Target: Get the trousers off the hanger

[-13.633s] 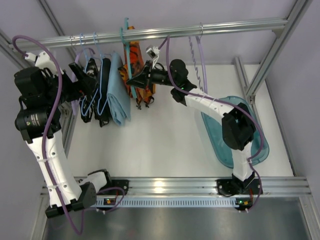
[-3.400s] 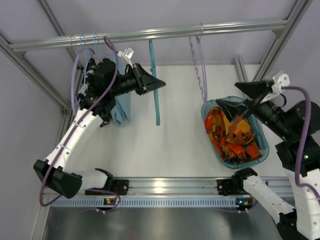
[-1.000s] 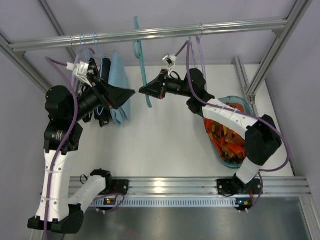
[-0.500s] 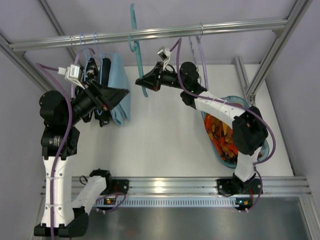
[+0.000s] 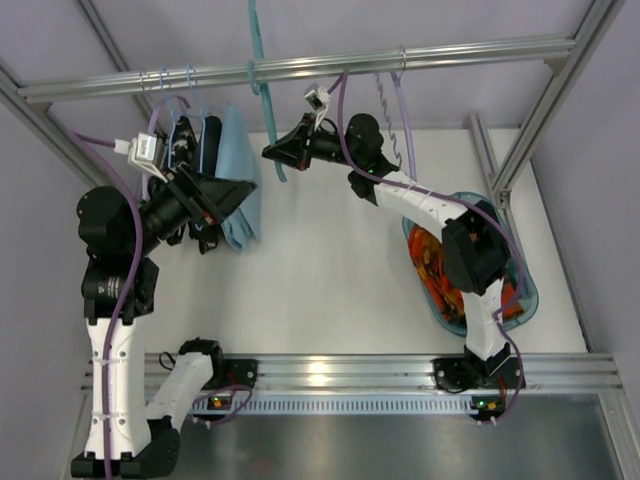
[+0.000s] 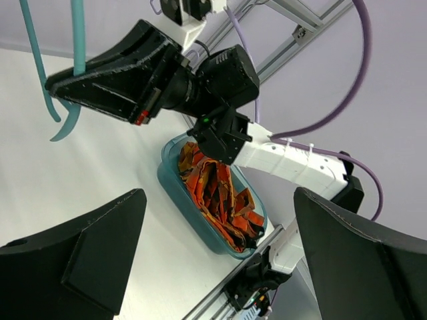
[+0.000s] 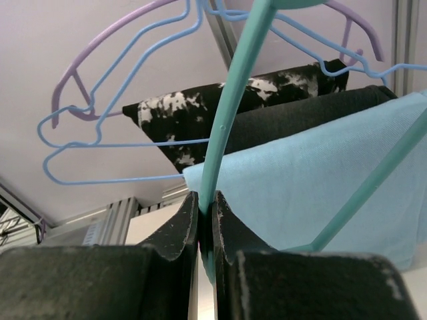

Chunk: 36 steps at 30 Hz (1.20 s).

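Right end effector (image 5: 272, 152) clenched on the hanger (image 5: 265, 115), pinching one thin teal bar with no gap between fingers and plastic in the wrist view.

Outward from the grip: long axis of the hanger running away to the far side and steeply upward, crossing the rail (image 5: 450, 55) and passing out of the top edge of the overhead view. Hook midway along the hanger, at the rail. Hard to tell from overhead whether the hook rests on the rail or merely passes it.

Just left of the teal bar on the same rail: light-blue cloth (image 5: 238, 225), black garments (image 7: 280, 113) and pale wire hangers (image 7: 100, 143), all crowded close behind the bar in the right wrist view.

Further left, left end effector (image 5: 245, 187) released, fingers spread wide, holding nothing, pointed rightward past the hung cloth towards the hanger; near it but apart.

Trousers (image 6: 217, 193) off the hanger, heaped in the teal bin (image 5: 520, 290) at the right of the surface, partly under the right forearm, well apart from both end effectors.

Judged from this layout: removal itself done, and next most likely seating the hook on the rail. Nearer arm plainly the right, already gripping. Main risk: snagging the neighbouring wire hangers on the left.
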Available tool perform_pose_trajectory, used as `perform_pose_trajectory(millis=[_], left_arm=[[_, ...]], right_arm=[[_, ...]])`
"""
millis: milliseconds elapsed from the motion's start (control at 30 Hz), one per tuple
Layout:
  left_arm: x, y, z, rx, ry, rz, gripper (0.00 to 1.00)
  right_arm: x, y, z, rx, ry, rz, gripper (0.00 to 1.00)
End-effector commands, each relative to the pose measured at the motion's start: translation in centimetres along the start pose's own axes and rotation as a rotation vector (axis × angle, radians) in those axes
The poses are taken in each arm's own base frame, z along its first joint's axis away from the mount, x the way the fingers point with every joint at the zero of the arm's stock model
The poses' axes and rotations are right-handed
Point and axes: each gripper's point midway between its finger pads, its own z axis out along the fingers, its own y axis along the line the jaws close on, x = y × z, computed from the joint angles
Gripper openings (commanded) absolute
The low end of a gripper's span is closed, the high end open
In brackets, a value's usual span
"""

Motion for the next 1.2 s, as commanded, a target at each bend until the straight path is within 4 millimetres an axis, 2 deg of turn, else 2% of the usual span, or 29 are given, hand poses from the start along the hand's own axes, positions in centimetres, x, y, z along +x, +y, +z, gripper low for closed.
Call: perform_pose_trajectory(millis=[0,67,267,467,567,767,900,967,1033,1067,1167], left_arm=[[-0.3,-0.3,-0.7,0.007,-0.026,0.008,0.98],[-0.2,-0.2,-0.8,0.003,-0.029,0.001,0.98],[0.0,0.3,-0.7,-0.005,-0.023,-0.014,0.98],[0.1,0.5,-0.5,-0.008,-0.017,-0.025,0.98],[-0.1,0.2,-0.7,-0.004,-0.024,-0.015,0.98],[-0.3,0.4,-0.7,-0.012,-0.035,-0.002,0.98],[-0.6,0.4,-0.7,-0.017,-0.044,0.011,0.98],[-0.8,0.2,-0.8,-0.017,-0.053,0.023,0.98],[-1.0,0.3,-1.0,-0.024,-0.065,0.033,0.98],[-1.0,0.3,-0.9,-0.027,-0.067,0.036,0.98],[-1.1,0.2,-1.1,-0.028,-0.078,0.039,0.98]], right_arm=[[-6.0,-0.9,-0.1,0.017,-0.16,-0.097,0.0],[-6.0,-1.6,-0.2,0.033,-0.169,-0.056,0.0],[-5.6,-1.5,-0.5,0.059,-0.177,0.045,0.0],[-5.6,-2.6,-0.8,0.113,-0.186,0.153,0.0],[-5.4,-1.8,-1.2,0.118,-0.184,0.237,0.0],[-4.9,2.0,-2.0,0.077,-0.165,0.277,0.0],[-5.3,4.0,-2.4,0.07,-0.156,0.264,0.13],[-5.2,4.2,-2.7,0.098,-0.154,0.273,0.13],[-5.6,4.7,-3.3,0.129,-0.159,0.271,0.05],[-5.3,4.2,-3.6,0.177,-0.154,0.29,0.01],[-4.9,4.3,-4.6,0.234,-0.138,0.326,0.0]])
